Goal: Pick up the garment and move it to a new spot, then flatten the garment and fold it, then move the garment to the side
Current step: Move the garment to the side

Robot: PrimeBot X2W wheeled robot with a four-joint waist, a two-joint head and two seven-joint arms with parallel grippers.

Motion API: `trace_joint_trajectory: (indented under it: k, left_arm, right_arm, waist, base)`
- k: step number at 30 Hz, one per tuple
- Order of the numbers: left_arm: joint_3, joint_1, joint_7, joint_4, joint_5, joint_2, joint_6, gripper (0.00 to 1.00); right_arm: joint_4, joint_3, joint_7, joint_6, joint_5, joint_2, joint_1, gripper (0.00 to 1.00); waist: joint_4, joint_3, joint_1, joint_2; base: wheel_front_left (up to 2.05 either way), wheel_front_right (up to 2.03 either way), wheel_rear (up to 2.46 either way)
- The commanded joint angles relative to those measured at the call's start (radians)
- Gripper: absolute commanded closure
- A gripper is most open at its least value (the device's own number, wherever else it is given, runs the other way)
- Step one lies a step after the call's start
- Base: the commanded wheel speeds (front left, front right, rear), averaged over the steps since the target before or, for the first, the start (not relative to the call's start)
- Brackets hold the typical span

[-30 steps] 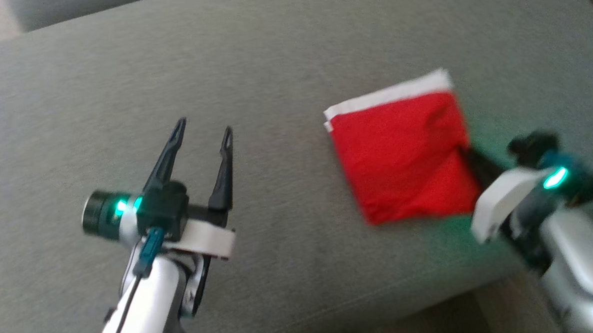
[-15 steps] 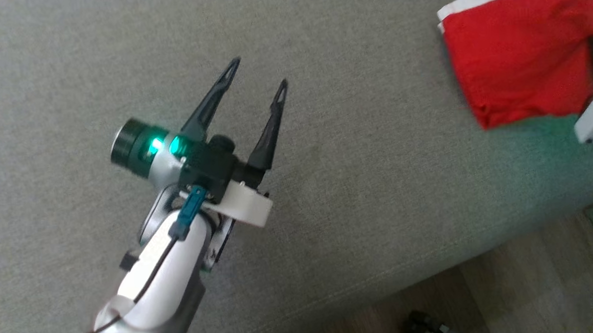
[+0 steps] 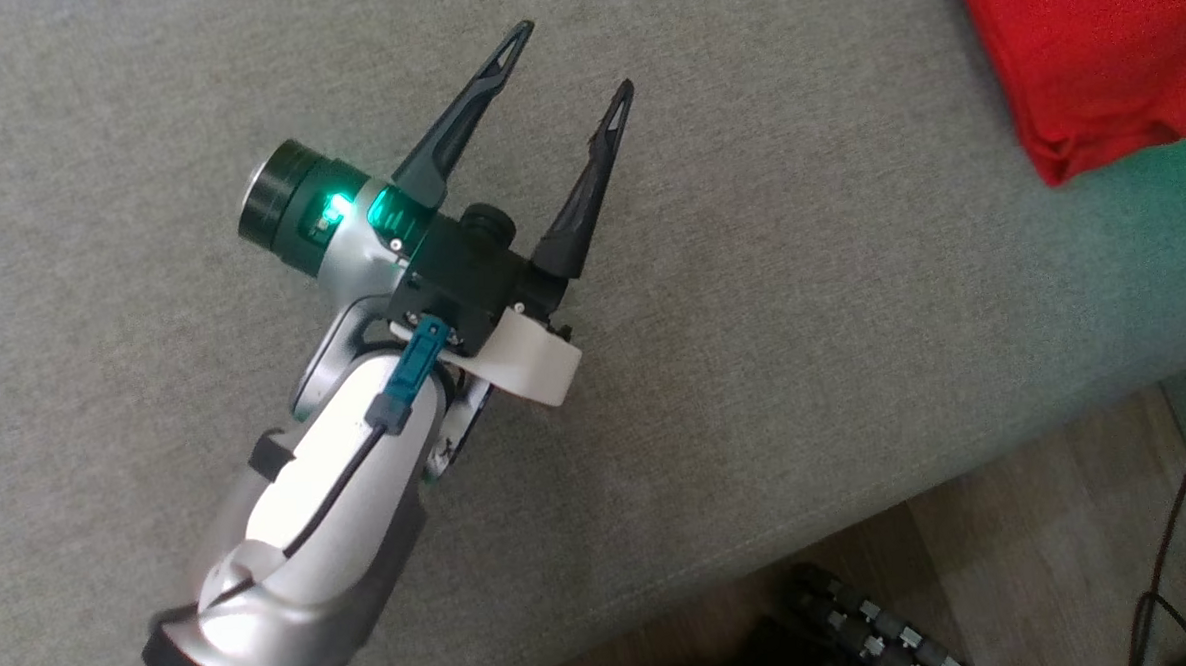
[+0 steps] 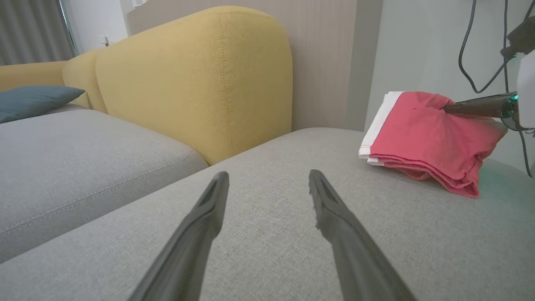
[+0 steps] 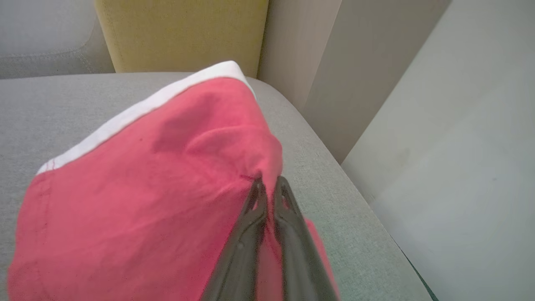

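A folded red cloth garment (image 3: 1091, 41) with a white band lies at two o'clock on the grey fabric sofa cushion (image 3: 805, 384). The right gripper (image 5: 267, 186) pinches a fold at its edge; the left gripper (image 3: 571, 57) gapes empty. Soft, light and floppy, it will likely sag and unfold, so it is best gripped through all layers.

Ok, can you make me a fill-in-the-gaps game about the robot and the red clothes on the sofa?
1. The folded garment is red with a ____ edge.
2. The right gripper is ____ on the garment.
3. The left gripper is wide ____ and holds nothing.
4. The sofa backrest is ____.
Missing words: white, shut, open, yellow.
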Motion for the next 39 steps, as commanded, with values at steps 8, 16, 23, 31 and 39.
trace_joint_trajectory:
  k: [8,16,23,31,39]
  left_arm:
    - [0.015,-0.010,-0.013,-0.009,-0.009,0.001,0.009,0.00]
    - [0.047,0.094,-0.027,0.016,-0.062,0.009,0.054,0.00]
    - [0.107,0.210,-0.031,0.009,-0.123,0.011,0.120,0.00]
    - [0.183,0.317,-0.032,-0.018,-0.174,0.016,0.187,0.00]
    - [0.275,0.412,-0.032,-0.055,-0.203,0.051,0.236,0.00]
  right_arm:
    - [0.059,-0.128,-0.100,0.004,-0.138,-0.007,0.024,0.00]
    - [-0.126,-0.169,-0.166,0.004,-0.211,0.117,0.195,0.00]
    - [-0.422,-0.112,-0.156,0.004,-0.237,0.257,0.405,0.00]
    - [-0.670,-0.067,-0.098,0.004,-0.257,0.349,0.558,0.00]
    - [-0.771,-0.055,-0.029,0.004,-0.271,0.380,0.632,0.00]
  waist:
    - [0.015,-0.017,-0.0001,0.0000]
    - [0.044,-0.138,-0.0001,0.0000]
    - [0.118,-0.238,-0.0001,0.0000]
    - [0.249,-0.314,-0.0001,0.0000]
    - [0.309,-0.362,-0.0001,0.0000]
  base:
    - [0.00,0.00,0.00]
    - [0.00,0.00,0.00]
    - [0.00,0.00,0.00]
    - [0.00,0.00,0.00]
    - [0.00,0.00,0.00]
